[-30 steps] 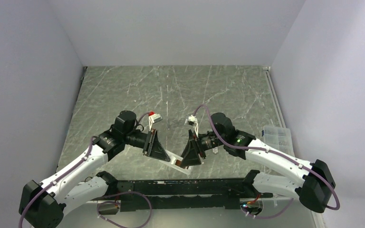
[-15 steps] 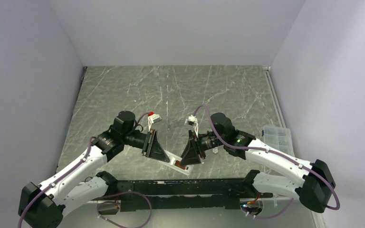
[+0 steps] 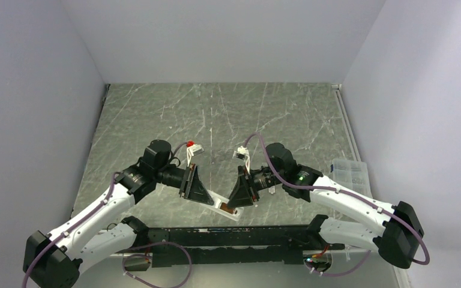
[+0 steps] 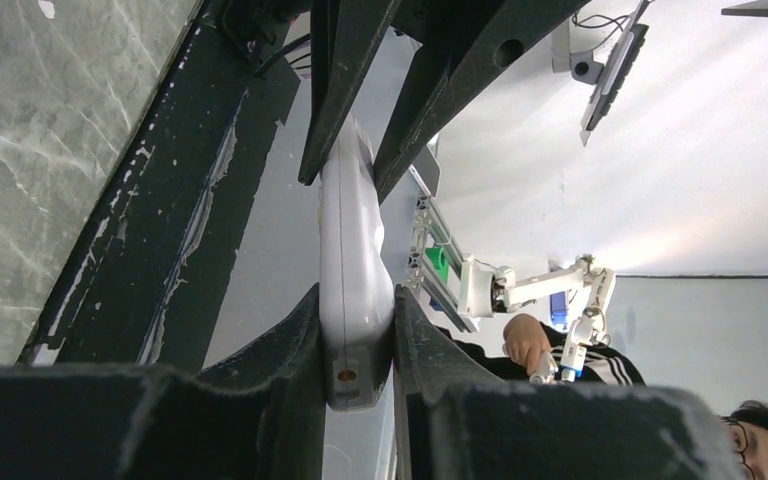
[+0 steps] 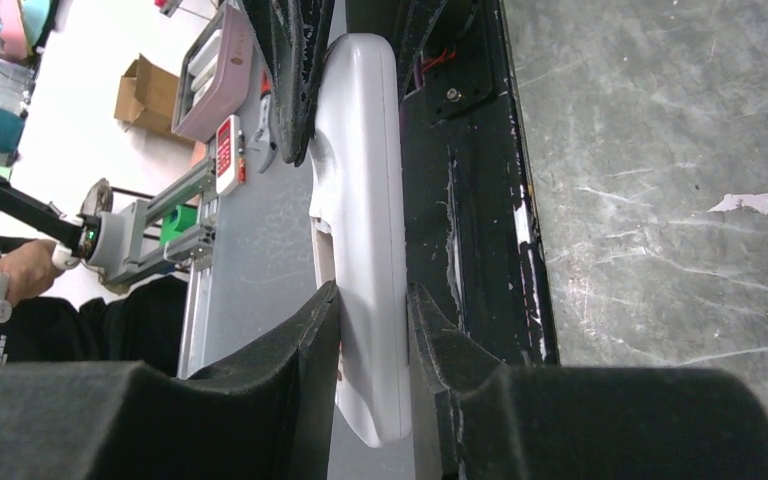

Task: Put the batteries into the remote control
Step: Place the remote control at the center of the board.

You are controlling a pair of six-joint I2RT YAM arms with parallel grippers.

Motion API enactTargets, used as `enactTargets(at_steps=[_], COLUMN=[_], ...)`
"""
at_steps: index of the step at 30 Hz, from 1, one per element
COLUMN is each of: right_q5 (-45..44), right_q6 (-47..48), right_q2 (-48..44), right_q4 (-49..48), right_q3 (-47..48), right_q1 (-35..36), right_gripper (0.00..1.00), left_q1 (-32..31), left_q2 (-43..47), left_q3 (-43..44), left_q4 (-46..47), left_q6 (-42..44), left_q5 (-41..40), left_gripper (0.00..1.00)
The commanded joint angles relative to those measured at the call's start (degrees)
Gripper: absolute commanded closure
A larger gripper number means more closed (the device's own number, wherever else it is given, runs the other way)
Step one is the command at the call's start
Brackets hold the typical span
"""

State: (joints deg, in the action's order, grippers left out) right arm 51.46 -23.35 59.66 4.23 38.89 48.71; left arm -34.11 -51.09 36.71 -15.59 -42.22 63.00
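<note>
The white remote control [image 3: 224,209] is held off the table between my two grippers, near the front edge. Its brownish-orange recess [image 3: 228,210] faces up at the right gripper's end. My left gripper [image 3: 211,201] is shut on one end of the remote, seen in the left wrist view [image 4: 353,260] between the pads [image 4: 305,350]. My right gripper [image 3: 236,207] is shut on the other end, seen in the right wrist view [image 5: 365,200] between the pads [image 5: 425,330]. The batteries are not in view.
A clear plastic box [image 3: 349,171] sits at the table's right edge. The black mounting rail [image 3: 228,240] runs along the front under the remote. A small white scrap [image 5: 755,203] lies on the grey marbled table.
</note>
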Motion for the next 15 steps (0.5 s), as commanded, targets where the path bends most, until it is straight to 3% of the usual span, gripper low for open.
enactTargets(at_steps=[1,7,15], right_q5=[-2.2,-3.65,-7.09], right_q6=[-0.36,-1.05,-2.03], right_q2=[-0.09,-0.14,1.0], right_q4=[-0.97,-0.37,1.09], right_q3=[1.67,0.62,-1.44], right_q1=[-0.49,-1.73,-3.2], right_gripper=[0.84,0.89,0.89], left_q1=[-0.26,-0.21,-0.17], left_q2=[0.3,-0.04,0.64], left_q3=[2.36,5.2,10.65], left_q4=[-3.95,-9.7,-20.15], left_q6=[3.63,7.43,10.95], left_q5=[-0.92,-5.89,-23.15], left_gripper=[0.71,0.44,0.3])
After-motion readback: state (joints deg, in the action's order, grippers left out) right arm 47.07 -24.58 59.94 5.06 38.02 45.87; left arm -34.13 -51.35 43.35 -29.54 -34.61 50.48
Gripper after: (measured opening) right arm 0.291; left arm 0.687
